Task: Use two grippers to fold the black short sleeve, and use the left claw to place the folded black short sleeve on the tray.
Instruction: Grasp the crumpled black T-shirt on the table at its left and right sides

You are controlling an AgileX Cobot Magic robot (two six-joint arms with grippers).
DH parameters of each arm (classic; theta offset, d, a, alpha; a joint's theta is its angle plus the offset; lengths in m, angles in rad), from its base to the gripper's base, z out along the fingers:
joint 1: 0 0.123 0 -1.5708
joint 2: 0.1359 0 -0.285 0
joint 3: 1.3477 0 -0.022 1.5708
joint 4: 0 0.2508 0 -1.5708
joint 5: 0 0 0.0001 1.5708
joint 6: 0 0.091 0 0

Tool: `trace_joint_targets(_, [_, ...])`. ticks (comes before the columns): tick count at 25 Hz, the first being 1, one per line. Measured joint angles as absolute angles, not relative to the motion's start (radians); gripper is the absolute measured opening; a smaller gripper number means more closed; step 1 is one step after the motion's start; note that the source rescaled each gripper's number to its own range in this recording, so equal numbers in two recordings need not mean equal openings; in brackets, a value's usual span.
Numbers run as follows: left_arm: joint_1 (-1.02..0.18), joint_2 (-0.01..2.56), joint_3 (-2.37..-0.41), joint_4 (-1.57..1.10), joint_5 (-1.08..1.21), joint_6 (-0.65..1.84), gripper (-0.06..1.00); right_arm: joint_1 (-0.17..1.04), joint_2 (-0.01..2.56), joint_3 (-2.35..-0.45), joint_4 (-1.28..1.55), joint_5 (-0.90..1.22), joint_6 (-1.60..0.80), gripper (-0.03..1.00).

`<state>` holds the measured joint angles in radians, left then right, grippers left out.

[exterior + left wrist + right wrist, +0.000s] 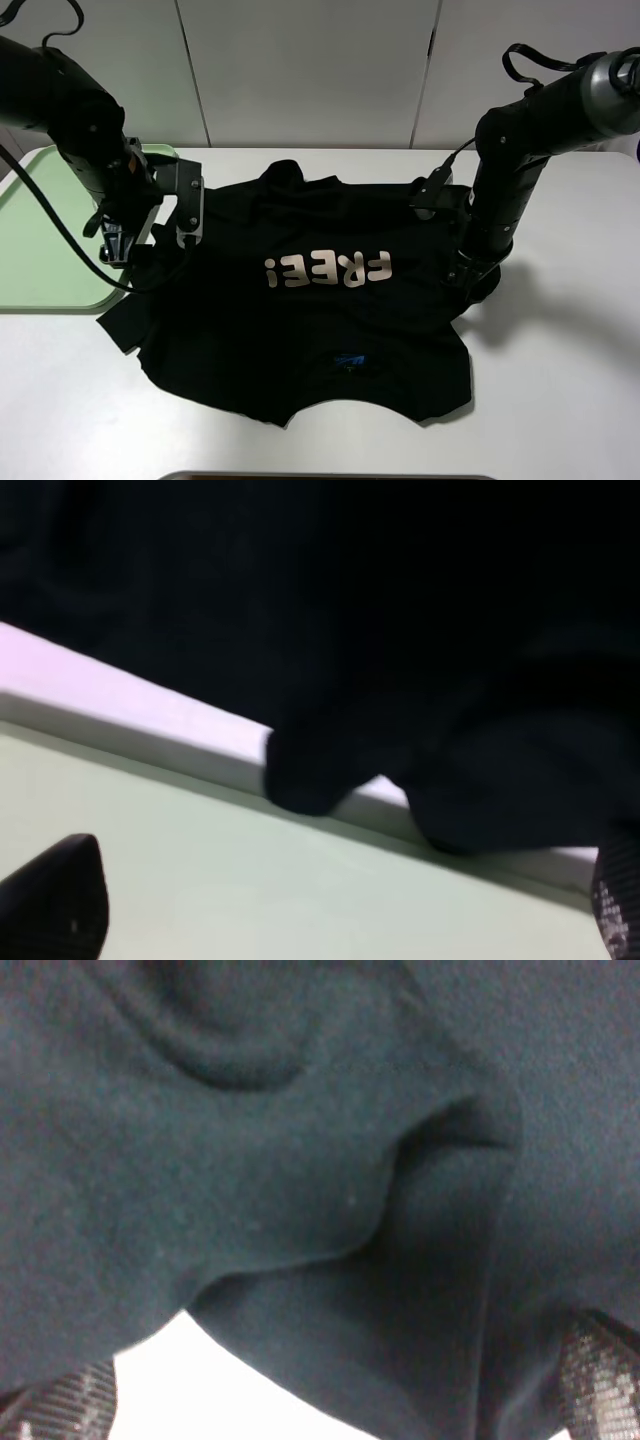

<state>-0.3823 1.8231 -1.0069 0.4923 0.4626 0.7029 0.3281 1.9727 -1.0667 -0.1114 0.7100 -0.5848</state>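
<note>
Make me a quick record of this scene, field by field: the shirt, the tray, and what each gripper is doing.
garment: black short sleeve, spread out on the white table, not yet folded
print: silver "FREE!" lettering facing up
tray: pale green tray, left of the shirt in the high view
left gripper: left gripper open, at the shirt edge nearest the tray
right gripper: right gripper open, low over cloth at the opposite shirt edge
</note>
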Motion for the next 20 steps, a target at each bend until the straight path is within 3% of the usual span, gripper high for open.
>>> trace_joint_targets(18, [-0.382, 2.040, -1.193, 0.161, 0.586, 0.800, 0.94, 0.328, 1.973, -1.067, -0.089, 0.698, -0.584, 0.96])
trace_joint_targets(20, [-0.382, 2.043, -1.204, 0.143, 0.623, 0.824, 0.90, 0.328, 1.973, -1.067, -0.088, 0.696, -0.584, 0.91])
